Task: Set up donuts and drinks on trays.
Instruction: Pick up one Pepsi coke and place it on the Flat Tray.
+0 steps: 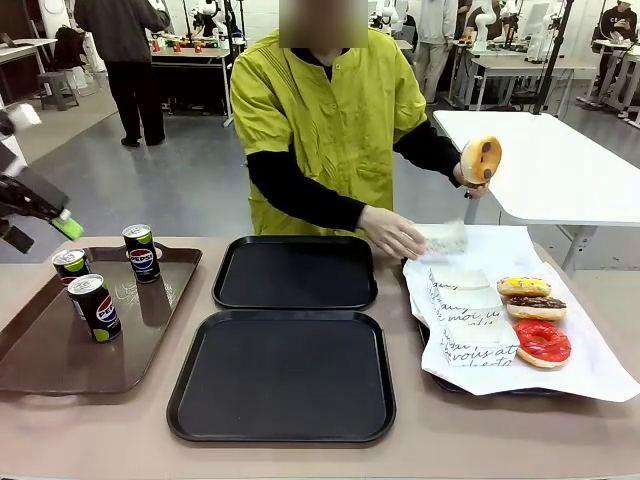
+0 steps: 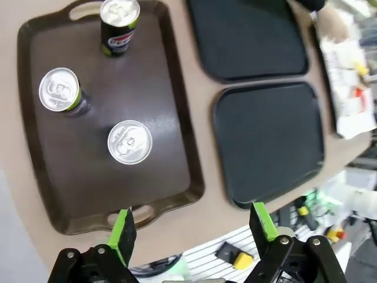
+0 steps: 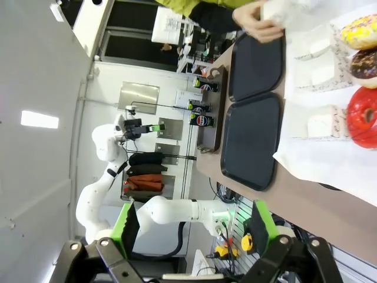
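My left gripper point(image 2: 193, 224) hangs with jaws wide, holding nothing, above the brown tray point(image 2: 159, 106), where three cans point(image 2: 129, 141) stand upright at the left of the frame. My right gripper point(image 3: 194, 219) is likewise spread and empty. Both black trays point(image 1: 282, 375), centre frame, are bare. Three donuts point(image 1: 542, 343) lie on paper point(image 1: 600, 375) at right; the person's hand point(image 1: 466, 178) lifts a fourth, upper right. Assessment: first step, nothing placed. Next move: descend square over one can, close on its body, keep it upright.

Drinks point(image 1: 141, 253) — "pepsi" wordmark beside round logo. White paper holders point(image 1: 478, 340) — black script lettering, "vous" legible, rest unclear.
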Robot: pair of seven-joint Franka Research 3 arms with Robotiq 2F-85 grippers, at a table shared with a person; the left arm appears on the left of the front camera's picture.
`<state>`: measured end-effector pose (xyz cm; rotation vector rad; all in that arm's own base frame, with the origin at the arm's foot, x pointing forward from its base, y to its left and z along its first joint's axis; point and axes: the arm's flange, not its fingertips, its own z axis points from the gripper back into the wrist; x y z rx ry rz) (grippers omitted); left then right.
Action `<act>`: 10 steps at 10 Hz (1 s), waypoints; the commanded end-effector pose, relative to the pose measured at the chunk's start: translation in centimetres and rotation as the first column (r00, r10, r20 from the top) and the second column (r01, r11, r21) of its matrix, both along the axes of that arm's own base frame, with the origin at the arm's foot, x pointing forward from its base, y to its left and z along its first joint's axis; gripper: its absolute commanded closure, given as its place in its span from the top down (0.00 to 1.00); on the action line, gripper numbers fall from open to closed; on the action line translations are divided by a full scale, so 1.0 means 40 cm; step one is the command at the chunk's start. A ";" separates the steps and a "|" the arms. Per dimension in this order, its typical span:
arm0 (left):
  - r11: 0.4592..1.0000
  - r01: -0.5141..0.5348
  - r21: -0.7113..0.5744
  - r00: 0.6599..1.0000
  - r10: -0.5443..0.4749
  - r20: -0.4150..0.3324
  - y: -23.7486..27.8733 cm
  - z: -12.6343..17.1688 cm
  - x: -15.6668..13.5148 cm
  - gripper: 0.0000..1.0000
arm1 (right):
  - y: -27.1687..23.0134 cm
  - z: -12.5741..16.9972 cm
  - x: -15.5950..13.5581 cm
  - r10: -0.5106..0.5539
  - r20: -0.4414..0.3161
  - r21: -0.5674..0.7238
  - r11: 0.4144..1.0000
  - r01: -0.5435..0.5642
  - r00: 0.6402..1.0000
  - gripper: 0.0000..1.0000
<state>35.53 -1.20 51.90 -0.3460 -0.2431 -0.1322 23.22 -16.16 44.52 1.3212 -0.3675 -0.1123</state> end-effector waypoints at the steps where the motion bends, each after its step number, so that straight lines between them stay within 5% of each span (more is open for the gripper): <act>1: 0.993 -0.005 0.115 0.991 0.020 -0.130 -0.029 -0.022 0.057 1.00 | -0.001 -0.001 0.006 -0.008 0.014 -0.002 1.000 0.008 1.000 1.00; 5: 0.967 -0.017 0.253 0.986 0.059 -0.159 -0.061 -0.070 0.121 1.00 | -0.001 -0.001 0.006 -0.008 0.014 -0.002 1.000 0.008 1.000 1.00; 10: 0.978 0.003 0.210 0.986 0.033 -0.165 -0.052 -0.086 0.108 1.00 | -0.001 -0.001 0.006 -0.008 0.014 -0.002 1.000 0.008 1.000 1.00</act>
